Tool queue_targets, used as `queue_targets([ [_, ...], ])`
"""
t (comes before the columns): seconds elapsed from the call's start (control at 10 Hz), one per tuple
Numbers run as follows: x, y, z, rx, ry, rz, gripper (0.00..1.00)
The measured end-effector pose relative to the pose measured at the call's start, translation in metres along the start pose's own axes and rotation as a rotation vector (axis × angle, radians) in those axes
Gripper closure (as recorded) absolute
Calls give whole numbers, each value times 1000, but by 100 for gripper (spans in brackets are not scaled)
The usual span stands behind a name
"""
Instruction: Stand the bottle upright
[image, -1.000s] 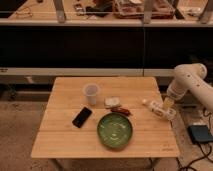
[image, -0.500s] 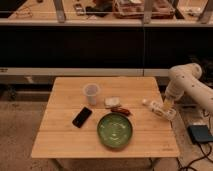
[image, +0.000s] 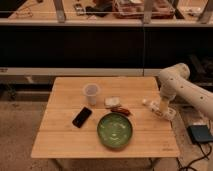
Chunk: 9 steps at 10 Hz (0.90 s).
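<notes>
The bottle (image: 150, 104) lies on its side near the right edge of the wooden table (image: 65, 140), its white cap pointing left and its pale body running right. My gripper (image: 164, 111) hangs from the white arm that comes in from the right. It sits low over the bottle's right end and is open. The bottle's far end is partly hidden by the gripper, and I cannot tell whether they touch.
A translucent cup (image: 91, 93) stands upright at mid-table. A black phone (image: 82, 116), a green bowl (image: 115, 129), a white packet (image: 112, 102) and a red snack (image: 120, 110) lie left of the bottle. A dark box (image: 200, 133) sits on the floor to the right.
The arm's elbow has swung left, toward the table, with the gripper staying low at the bottle's right end. The bottle has not moved.
</notes>
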Motion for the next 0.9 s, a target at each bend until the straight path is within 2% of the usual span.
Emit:
queue_targets([
  [0.1, 2, -3, 1, 1, -15, 3, 33],
  [0.3, 4, -13, 6, 32, -57, 8, 33],
  [0.5, 1, -18, 9, 58, -80, 19, 33],
  [0.9, -3, -17, 19, 72, -126, 29, 33],
])
